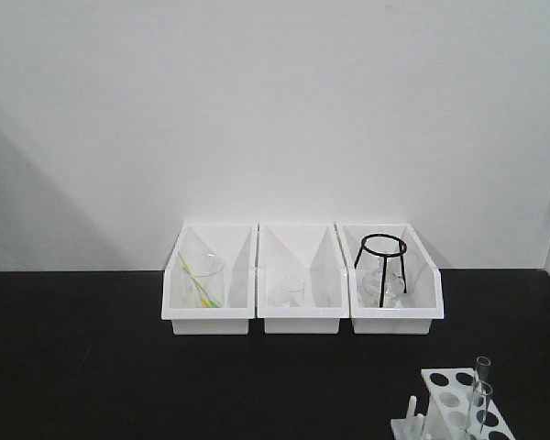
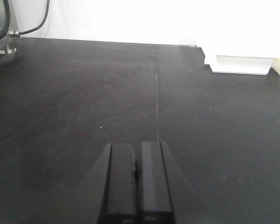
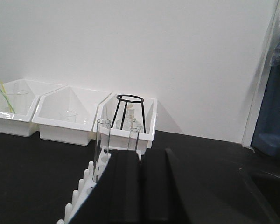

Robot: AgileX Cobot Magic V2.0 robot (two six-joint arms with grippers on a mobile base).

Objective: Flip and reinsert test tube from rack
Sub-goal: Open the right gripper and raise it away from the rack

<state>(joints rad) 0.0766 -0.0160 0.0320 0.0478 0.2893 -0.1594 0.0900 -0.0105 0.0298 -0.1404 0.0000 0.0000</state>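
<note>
Both grippers, left gripper [image 2: 137,186] and right gripper [image 3: 141,186], have fingers pressed together, holding nothing. Two glass test tubes [image 1: 481,385] stand upright in the rack [image 1: 458,403], near right. They look light, slick and fragile; grip mid-wall, gently.

Rack [image 1: 451,399] white plastic; 2 test tubes [image 1: 482,385] clear glass; table [image 1: 119,385] matt black; bins [image 1: 302,284] glossy white plastic.

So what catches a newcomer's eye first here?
Three white bins in a row against the wall on the black table, the right one holding a black ring stand. At the front right corner, two glass tubes stand upright in the rack.
</note>
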